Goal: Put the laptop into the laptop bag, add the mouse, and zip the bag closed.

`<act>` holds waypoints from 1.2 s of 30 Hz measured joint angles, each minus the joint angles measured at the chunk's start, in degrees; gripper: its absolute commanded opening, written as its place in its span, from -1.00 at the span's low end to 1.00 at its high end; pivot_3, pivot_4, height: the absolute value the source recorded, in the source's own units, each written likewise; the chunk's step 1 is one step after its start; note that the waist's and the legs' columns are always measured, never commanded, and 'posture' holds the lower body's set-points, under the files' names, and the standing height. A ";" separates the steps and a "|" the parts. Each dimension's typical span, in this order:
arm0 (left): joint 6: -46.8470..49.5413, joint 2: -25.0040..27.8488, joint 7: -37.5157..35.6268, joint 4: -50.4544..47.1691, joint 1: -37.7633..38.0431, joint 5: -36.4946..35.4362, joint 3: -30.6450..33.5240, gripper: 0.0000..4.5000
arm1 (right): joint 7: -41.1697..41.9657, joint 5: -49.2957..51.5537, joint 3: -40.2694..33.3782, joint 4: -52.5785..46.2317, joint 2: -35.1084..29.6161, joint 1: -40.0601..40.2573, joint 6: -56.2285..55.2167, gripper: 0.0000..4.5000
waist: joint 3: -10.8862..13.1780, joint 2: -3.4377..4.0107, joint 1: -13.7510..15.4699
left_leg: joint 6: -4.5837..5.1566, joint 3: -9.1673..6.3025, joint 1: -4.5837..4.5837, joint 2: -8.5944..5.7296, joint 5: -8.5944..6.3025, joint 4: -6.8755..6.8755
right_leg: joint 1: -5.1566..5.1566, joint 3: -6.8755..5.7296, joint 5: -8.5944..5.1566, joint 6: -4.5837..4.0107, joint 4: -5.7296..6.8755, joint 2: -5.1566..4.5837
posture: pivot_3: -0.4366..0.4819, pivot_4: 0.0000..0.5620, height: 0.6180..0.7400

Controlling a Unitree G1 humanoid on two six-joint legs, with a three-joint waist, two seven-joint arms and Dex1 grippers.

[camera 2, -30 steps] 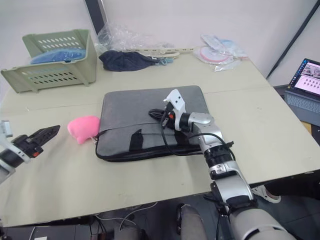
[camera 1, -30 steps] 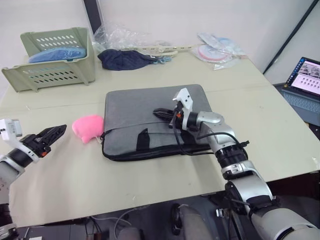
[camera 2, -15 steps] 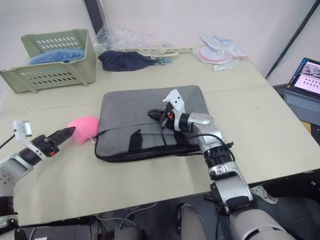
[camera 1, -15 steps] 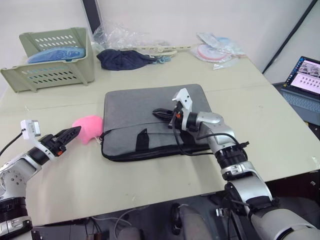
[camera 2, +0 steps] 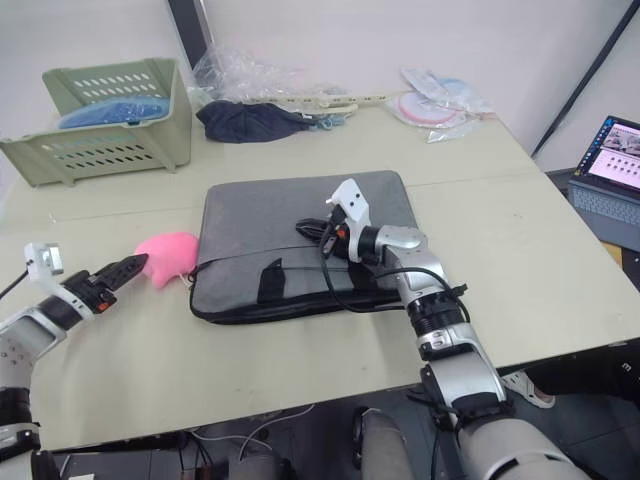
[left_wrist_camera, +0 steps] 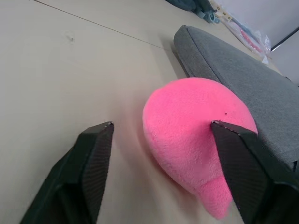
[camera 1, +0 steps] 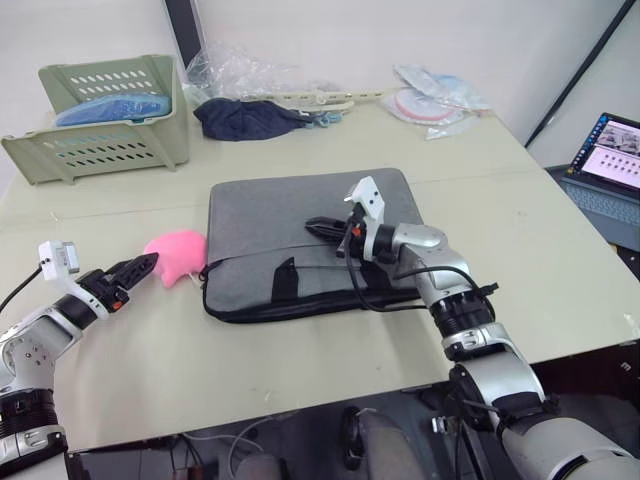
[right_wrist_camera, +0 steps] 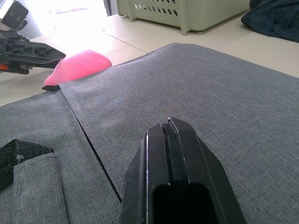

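A broad, pale beige rectangular counter [camera 1: 300,370] fills the middle of the scene, lit evenly and brightly. A plain white wall [camera 1: 400,30] runs behind it from 10 to 2 o'clock. At 10 o'clock on the counter stands a pale green slotted plastic basket [camera 1: 110,130]. At 12 o'clock lie crumpled clear plastic bags [camera 1: 235,72] and a dark blue cloth bundle [camera 1: 245,118]. At 1 o'clock sit more clear plastic packets [camera 1: 435,98]. At 3 o'clock, off the counter, an open dark laptop with a lit screen [camera 1: 612,160] rests beside a slanting black pole [camera 1: 580,75]
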 measured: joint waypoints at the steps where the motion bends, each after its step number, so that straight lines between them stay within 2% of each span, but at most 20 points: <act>1: -0.10 0.00 -0.09 -0.06 -0.10 0.21 -0.24 0.98 | 0.00 -0.05 0.00 0.00 0.00 -0.01 0.00 -1.00 | 0.00 0.00 0.01 | 0.00 0.00 0.00 0.00 0.00 0.00 | 0.00 0.01 0.00 0.00 0.00 0.00 | -0.05 -0.47 1.00; 24: -2.16 -4.86 -1.70 4.11 -7.70 2.99 -4.97 0.98 | -0.02 -0.09 -0.04 -0.27 -0.32 0.31 0.00 -1.00 | -0.17 -0.12 0.29 | 0.00 0.01 0.01 -0.02 0.00 0.01 | 0.01 0.00 0.00 0.00 0.01 -0.05 | -0.05 -0.47 1.00; 27: -2.06 -4.86 -1.75 4.16 -7.69 2.95 -4.91 0.70 | -0.02 -0.09 -0.05 -0.29 -0.42 0.36 0.00 -1.00 | -0.16 -0.11 0.28 | 0.00 0.01 0.01 -0.01 0.00 0.01 | 0.01 0.00 0.00 0.00 0.01 -0.06 | -0.05 -0.47 1.00; 35: -1.17 -5.53 -1.76 4.32 -7.32 2.88 -4.73 -0.81 | -0.10 -0.09 -0.05 -0.29 -0.32 0.33 0.00 -1.00 | -0.16 -0.11 0.30 | 0.00 -0.03 -0.01 -0.01 0.00 0.01 | 0.01 -0.02 0.00 0.00 0.00 -0.08 | -0.05 -0.47 1.00; 36: -1.16 -5.53 -1.84 4.32 -7.32 2.89 -4.73 -0.81 | -0.11 -0.09 -0.05 -0.29 -0.31 0.34 0.00 -1.00 | -0.16 -0.10 0.30 | 0.00 -0.05 -0.01 0.00 0.00 0.01 | 0.01 -0.02 0.00 0.00 0.00 -0.08 | -0.05 -0.47 1.00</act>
